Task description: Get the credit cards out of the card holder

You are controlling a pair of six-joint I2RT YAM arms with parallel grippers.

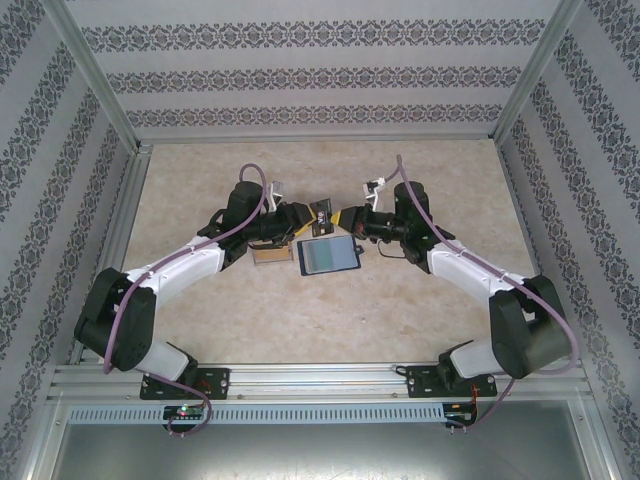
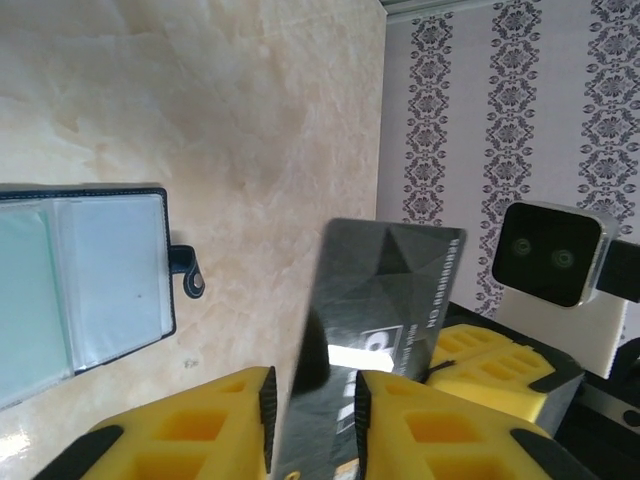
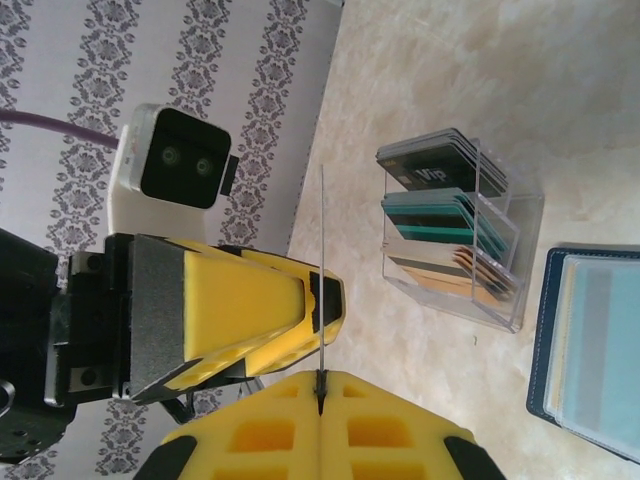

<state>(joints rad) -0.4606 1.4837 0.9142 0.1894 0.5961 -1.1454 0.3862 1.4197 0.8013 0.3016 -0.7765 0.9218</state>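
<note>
With the right gripper (image 3: 322, 385) clamped on the dark card (image 2: 385, 290) near the open card holder (image 3: 541, 340), seat the left gripper (image 2: 315, 400), whose own hold cannot be told, squarely before releasing.

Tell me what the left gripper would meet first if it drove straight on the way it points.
The left gripper straddles the dark card; pushing on, it would probably meet the right gripper pinching that card, though depth is unclear.
</note>
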